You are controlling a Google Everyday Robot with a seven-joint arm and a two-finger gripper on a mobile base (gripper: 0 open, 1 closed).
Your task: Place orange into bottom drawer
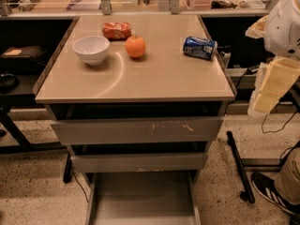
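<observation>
Orange (135,46), 1, round and bright, sits on counter (154,81) by 1 bowl (91,48). Gripper (274,86) hangs at right; it is open.

The arm (286,22) showed only at the far right edge, its white, rounded housing filling the upper right corner and cut off by the frame. Below that housing hung the gripper (274,86), a pale cream, blocky piece (much yellower than the white shell above it). It slanted downward and to the left, so its lower end sat further left than its upper end. It was raised in the air at the right side of the view, close to the camera. The rest of the arm lay outside the frame.
</observation>
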